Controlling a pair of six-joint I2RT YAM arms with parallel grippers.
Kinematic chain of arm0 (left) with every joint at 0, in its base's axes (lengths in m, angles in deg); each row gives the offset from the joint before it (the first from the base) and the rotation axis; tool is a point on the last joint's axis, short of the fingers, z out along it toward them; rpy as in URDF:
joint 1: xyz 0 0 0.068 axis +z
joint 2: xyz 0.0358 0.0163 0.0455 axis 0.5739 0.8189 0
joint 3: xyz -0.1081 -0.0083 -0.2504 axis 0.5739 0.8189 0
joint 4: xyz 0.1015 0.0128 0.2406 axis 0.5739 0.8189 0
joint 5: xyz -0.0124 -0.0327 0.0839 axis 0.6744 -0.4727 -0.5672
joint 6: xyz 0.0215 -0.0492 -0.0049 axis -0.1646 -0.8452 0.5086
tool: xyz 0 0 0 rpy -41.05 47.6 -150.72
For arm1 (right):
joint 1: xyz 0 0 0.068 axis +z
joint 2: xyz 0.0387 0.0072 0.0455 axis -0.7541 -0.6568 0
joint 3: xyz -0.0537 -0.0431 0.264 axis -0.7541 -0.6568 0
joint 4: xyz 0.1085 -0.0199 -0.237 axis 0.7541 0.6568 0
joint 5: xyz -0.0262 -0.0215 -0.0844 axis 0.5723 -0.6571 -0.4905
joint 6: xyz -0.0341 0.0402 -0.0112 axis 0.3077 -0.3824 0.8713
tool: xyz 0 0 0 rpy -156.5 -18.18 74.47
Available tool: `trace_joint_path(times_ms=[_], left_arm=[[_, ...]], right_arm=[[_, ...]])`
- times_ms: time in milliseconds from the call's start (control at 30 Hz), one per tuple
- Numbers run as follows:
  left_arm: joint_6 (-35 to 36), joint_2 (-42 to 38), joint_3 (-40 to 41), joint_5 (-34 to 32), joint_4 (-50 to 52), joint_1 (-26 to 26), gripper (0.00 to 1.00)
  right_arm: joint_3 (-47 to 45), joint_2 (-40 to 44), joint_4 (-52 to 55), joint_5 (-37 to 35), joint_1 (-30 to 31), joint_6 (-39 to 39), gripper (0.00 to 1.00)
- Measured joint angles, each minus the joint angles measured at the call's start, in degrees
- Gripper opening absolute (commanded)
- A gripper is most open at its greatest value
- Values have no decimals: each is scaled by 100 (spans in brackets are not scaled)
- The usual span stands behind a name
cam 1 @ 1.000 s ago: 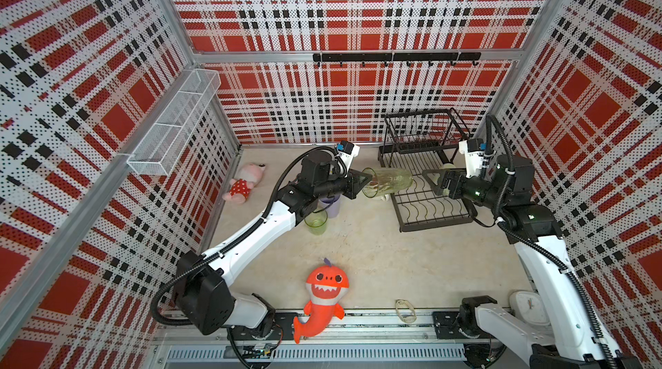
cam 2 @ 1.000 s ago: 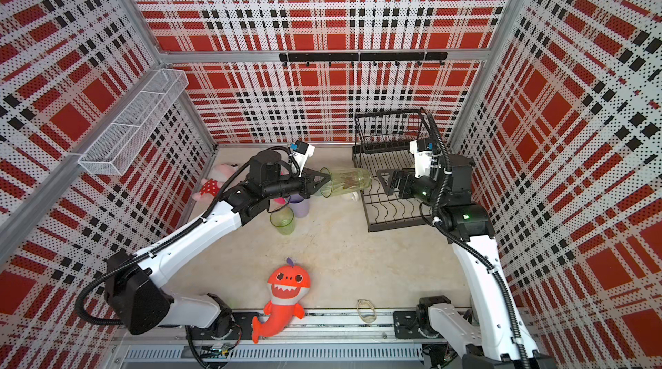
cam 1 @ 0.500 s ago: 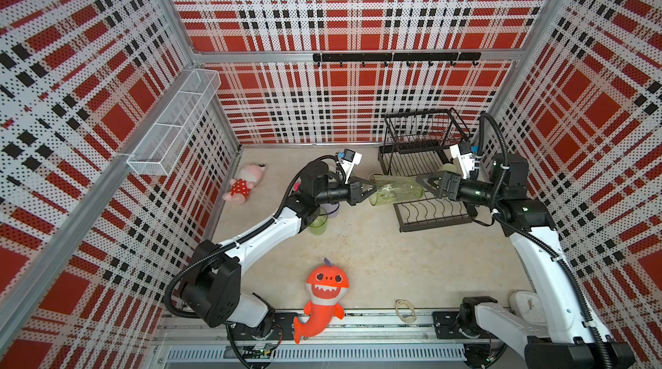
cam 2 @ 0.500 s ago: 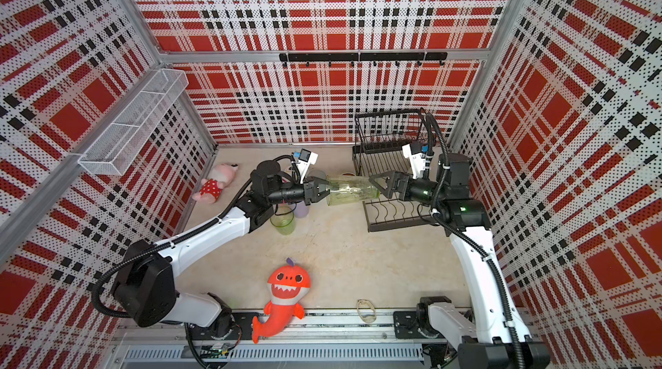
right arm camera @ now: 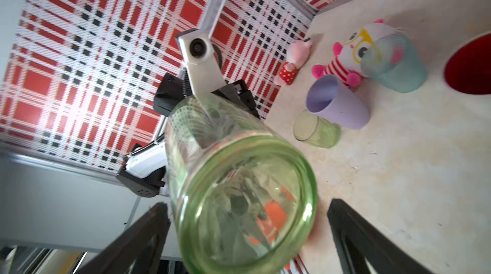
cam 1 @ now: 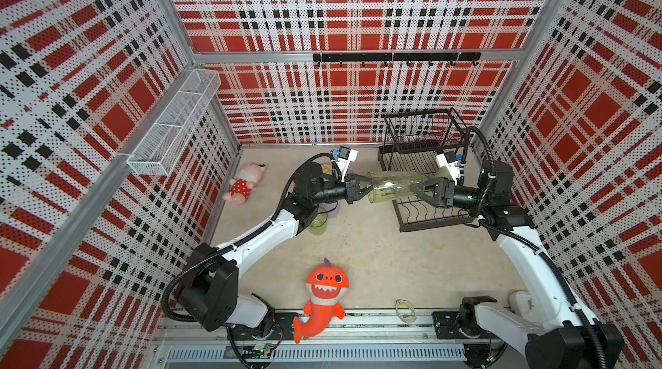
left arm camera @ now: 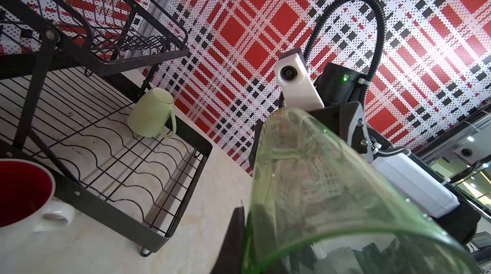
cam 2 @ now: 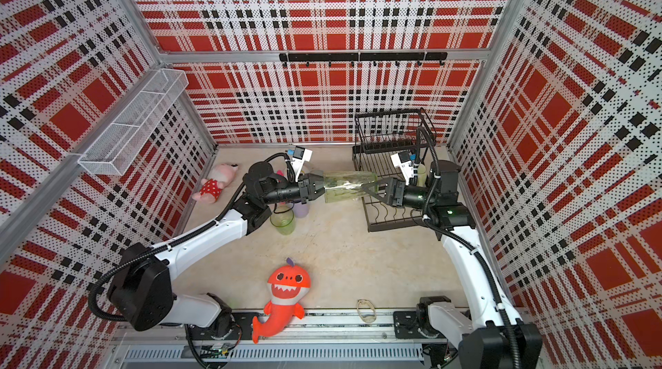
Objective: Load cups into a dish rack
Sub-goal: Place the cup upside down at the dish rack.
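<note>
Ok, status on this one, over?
Left gripper shut on green tumbler rim, cup sideways midair. Right gripper open, jaws straddling its base. Dish rack beside; pale-green mug on its lower tier.

It was a robotics test cell: red-black-white plaid perforated panels (cam 1: 358,9) on silver aluminium framing (cam 1: 250,57) enclosed a beige tabletop (cam 1: 376,260), with two white robot arms (cam 1: 258,242) mounted on a metal rail (cam 1: 376,328) at six o'clock.
</note>
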Motion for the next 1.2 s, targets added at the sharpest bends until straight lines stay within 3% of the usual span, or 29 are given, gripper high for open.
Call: trace_joint_path(times_ms=[300,500,700,833,967,1200], left_arm=[[-24,0,0,87,-374,-151,0],[-22,-11,0,103,-555,-199,0],[-13,-11,0,107,-555,-267,0],[11,-11,0,105,-533,-313,0],[31,-11,-2,122,-549,-330,0],[57,24,-2,214,-496,-328,0]], right_arm=[[-866,48,-3735,573,44,-2702,84],[-977,-68,-4767,673,50,-3495,85],[-960,-66,-4677,680,111,-3353,89],[-708,-66,-3748,649,214,-2638,88],[-293,-66,-2627,575,337,-1755,82],[-232,-66,-2116,557,343,-1360,69]])
